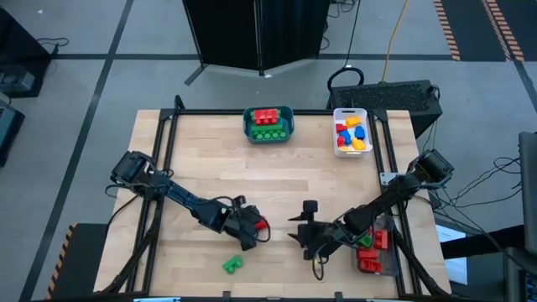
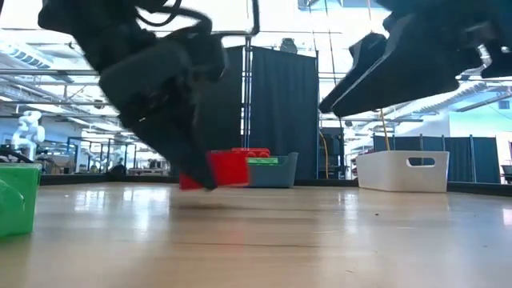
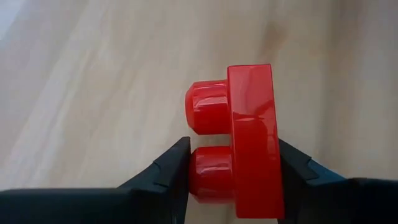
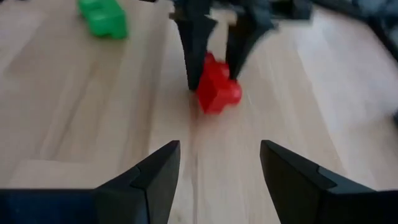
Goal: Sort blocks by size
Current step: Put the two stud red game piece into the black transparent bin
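Note:
A red block [image 3: 252, 137] with two studs lies on its side between the fingers of my left gripper [image 1: 254, 228], near the table's front middle; the gripper is shut on it. My right gripper [image 4: 217, 171] hovers open just right of it, pointing at the red block [image 4: 217, 87] and holding nothing. A green block [image 1: 232, 265] rests on the table near the front edge. More blocks fill the teal bin [image 1: 288, 126] and the white bin [image 1: 336, 126] at the far edge. My left gripper pinches the red block between its two fingers: one finger [image 3: 177, 165] sits on the top of a stud [image 3: 208, 171], the other [image 3: 292, 165] on the block's underside. The fingers slant down from the table's left. Whether the block touches the wood, I cannot tell.
A clear bin [image 1: 388, 252] with red and green blocks sits at the front right, beside my right arm. The two grippers are close together near the table's front middle. Bare wood stretches across the table's middle toward the far bins.

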